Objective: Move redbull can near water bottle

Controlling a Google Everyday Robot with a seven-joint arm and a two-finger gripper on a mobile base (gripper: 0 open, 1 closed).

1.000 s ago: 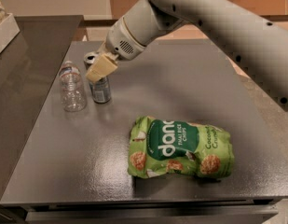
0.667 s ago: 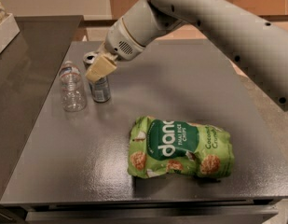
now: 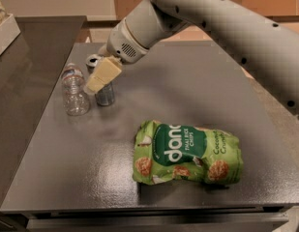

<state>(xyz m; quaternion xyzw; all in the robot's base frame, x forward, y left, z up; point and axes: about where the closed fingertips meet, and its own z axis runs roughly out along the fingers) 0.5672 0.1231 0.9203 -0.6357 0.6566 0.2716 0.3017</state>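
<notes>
The redbull can (image 3: 105,94) stands upright on the grey table (image 3: 187,86) at the back left, its shiny silver top showing behind the gripper. The water bottle (image 3: 74,92), clear and ribbed with a label band near its neck, stands upright just left of the can, a small gap between them. My gripper (image 3: 101,74) is at the can's upper part, reaching in from the right on the white arm and covering the can's middle.
A green bag of Thai rice chips (image 3: 187,152) lies flat at the front middle of the table. A lower grey counter (image 3: 23,57) runs along the left. The white arm (image 3: 226,23) crosses the back right.
</notes>
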